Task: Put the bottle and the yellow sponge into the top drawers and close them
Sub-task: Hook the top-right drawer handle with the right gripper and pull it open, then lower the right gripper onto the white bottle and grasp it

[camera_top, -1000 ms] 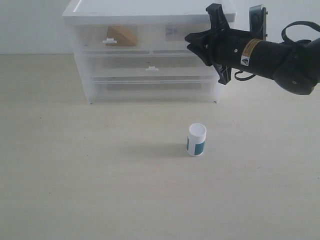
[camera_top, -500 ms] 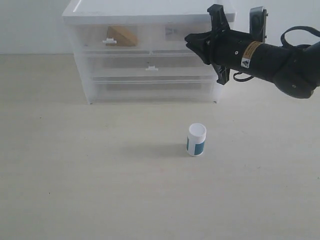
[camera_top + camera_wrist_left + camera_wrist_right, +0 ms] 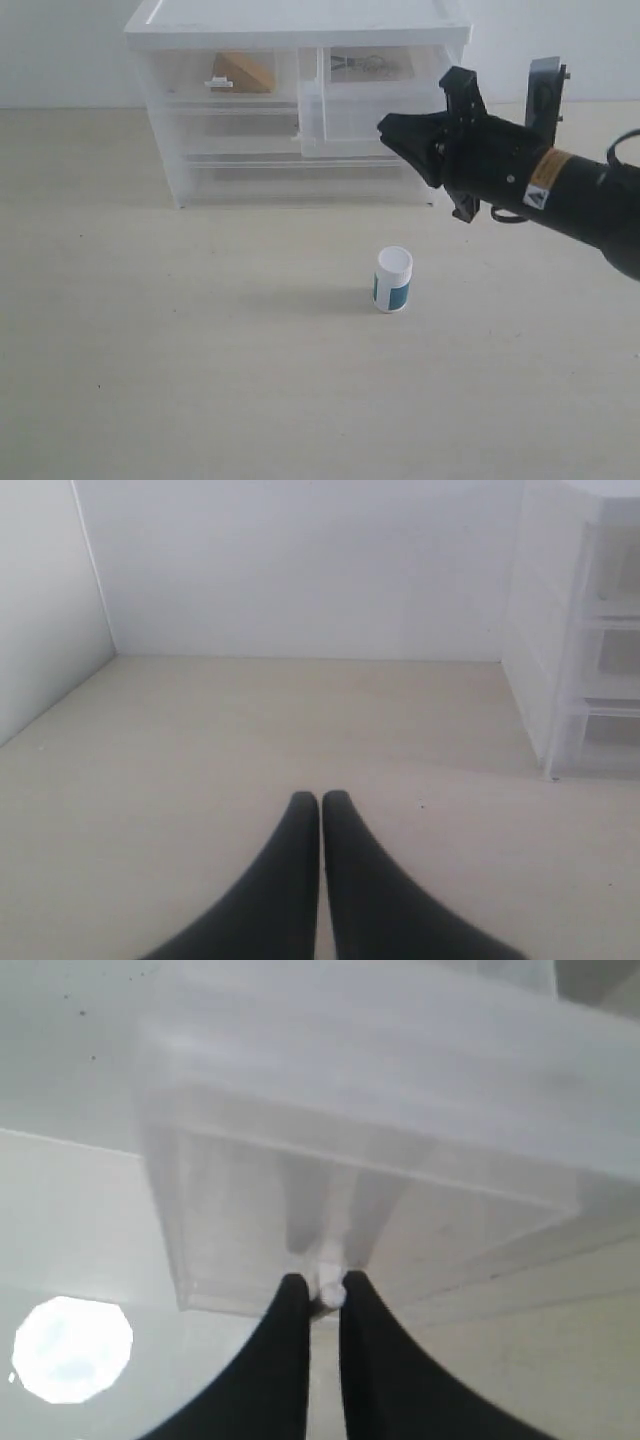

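Observation:
The white bottle [image 3: 393,280] with its teal label stands upright on the table in front of the cabinet [image 3: 300,20]. The yellow sponge [image 3: 243,72] lies inside the top left drawer [image 3: 225,75], which is pushed in. The top right drawer [image 3: 350,120] is pulled out. My right gripper [image 3: 385,127] [image 3: 324,1286] is shut on that drawer's small white handle [image 3: 329,1295]. My left gripper [image 3: 320,800] is shut on nothing, well above bare table to the cabinet's left, out of the exterior view.
Two full-width drawers [image 3: 300,165] sit closed under the top pair. The cabinet's side [image 3: 565,640] shows in the left wrist view, with a wall [image 3: 300,570] behind the table.
My right gripper has moved toward the camera, drawing the top right drawer out of the cabinet. The bottle and sponge have not moved.

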`<state>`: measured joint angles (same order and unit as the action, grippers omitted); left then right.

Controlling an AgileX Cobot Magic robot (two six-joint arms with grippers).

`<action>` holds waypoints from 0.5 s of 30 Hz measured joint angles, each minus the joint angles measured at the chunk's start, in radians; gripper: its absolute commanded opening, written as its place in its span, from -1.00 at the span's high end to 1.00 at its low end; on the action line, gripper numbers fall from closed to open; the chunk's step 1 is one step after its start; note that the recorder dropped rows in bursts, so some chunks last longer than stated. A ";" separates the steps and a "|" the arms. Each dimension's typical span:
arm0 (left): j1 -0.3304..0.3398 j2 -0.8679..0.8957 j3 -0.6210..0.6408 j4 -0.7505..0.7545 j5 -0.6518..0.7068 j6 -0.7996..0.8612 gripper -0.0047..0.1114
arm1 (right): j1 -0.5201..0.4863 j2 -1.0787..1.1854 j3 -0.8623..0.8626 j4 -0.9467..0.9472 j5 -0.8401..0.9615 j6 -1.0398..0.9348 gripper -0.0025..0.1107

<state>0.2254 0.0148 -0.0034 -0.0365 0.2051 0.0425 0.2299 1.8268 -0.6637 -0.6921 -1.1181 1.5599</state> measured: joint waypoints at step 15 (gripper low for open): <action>0.000 0.000 0.000 0.000 0.000 0.000 0.85 | 0.000 -0.048 0.093 -0.319 0.045 -0.255 -0.38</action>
<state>0.2254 0.0148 -0.0034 -0.0365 0.2051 0.0425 0.2299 1.7784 -0.5706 -1.0112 -1.0727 1.3048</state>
